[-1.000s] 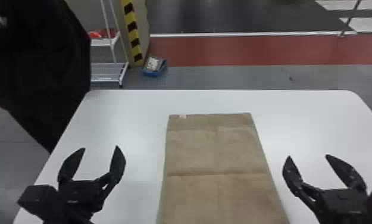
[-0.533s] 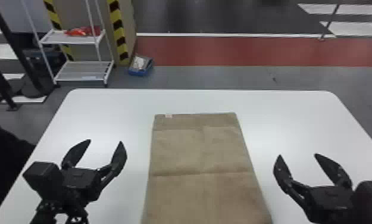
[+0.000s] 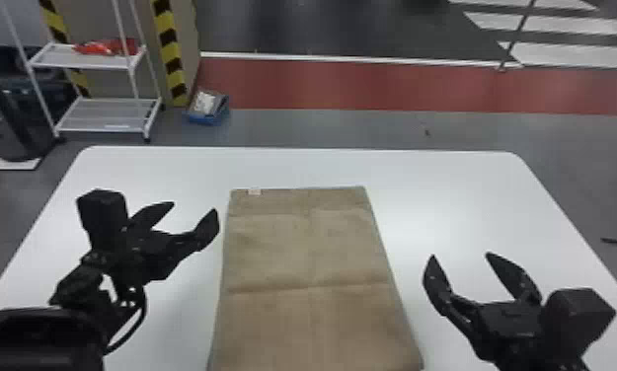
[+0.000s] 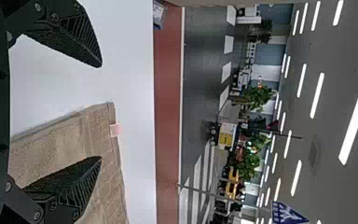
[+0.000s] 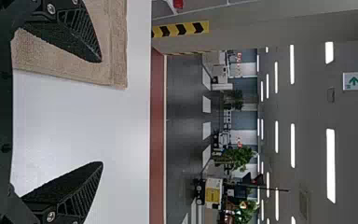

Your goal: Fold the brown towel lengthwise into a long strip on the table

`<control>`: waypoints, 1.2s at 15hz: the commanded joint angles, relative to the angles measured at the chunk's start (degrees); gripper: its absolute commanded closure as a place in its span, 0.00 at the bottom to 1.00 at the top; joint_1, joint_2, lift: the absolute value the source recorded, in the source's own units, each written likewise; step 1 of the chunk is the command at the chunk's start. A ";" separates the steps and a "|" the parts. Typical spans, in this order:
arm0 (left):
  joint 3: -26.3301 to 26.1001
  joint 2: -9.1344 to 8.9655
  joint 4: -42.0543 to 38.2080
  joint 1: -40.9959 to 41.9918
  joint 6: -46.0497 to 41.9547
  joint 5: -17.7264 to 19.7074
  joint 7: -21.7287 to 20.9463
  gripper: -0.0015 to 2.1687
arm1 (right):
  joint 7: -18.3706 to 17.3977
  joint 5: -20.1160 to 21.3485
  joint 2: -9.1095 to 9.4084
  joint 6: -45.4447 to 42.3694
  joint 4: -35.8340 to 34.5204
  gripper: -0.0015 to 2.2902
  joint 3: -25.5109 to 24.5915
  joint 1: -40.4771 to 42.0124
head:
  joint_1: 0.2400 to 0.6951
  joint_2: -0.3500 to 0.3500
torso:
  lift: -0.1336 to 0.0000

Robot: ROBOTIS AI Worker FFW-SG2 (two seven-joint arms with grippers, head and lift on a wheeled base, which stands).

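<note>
"Desk (image 3: 470,197) first, what do you see?"

"White, smooth, rounded at its far corners. Call the towel the clock's hub and the far side twelve. A white rack (image 3: 109,114) stands on the floor (image 3: 322,129) beyond, between ten and eleven, something red (image 3: 105,47) on its upper shelf. A blue box (image 3: 207,111) sits at eleven, and a red band (image 3: 371,86) crosses the floor past twelve."

"And the pincers?"

"The left pincer (image 3: 193,209) is at ten o'clock, jaws spread wide with nothing between them. One fingertip is near the towel's edge; I can't tell whether they touch."

"The right one?"

"The right pincer (image 3: 460,256) is at three, also wide open and empty, with white desk between it and the towel in the head view."

"How does the towel (image 3: 307,246) look?"

"Brown, lying flat on the desk between the two pincers, its long way running twelve to six, where it leaves the head view. One crease crosses it from side to side and a fainter one runs lengthwise. There's a small pale tag (image 3: 254,192) on the far edge, near the eleven o'clock corner."
</note>
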 commanded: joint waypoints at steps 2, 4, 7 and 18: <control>-2.56 -0.04 6.69 -5.97 1.27 -2.77 -0.96 0.09 | 0.00 0.22 0.16 0.28 0.29 0.04 0.10 -0.33 | 1.00 0.37 | 0.30; -4.14 -0.57 12.57 -9.92 1.63 -3.39 -0.96 0.09 | 0.00 0.31 0.25 0.28 0.64 0.04 0.10 -0.59 | 1.00 0.36 | 0.30; -5.20 -1.88 21.28 -15.11 1.27 -4.44 -1.22 0.10 | 0.00 0.40 0.33 0.28 1.35 0.04 0.10 -1.12 | 1.00 0.34 | 0.30; -5.20 -2.68 30.15 -19.15 -1.71 -6.38 -1.05 0.25 | 0.00 0.22 -0.11 0.99 2.84 0.04 0.54 -2.44 | 1.00 0.33 | 0.30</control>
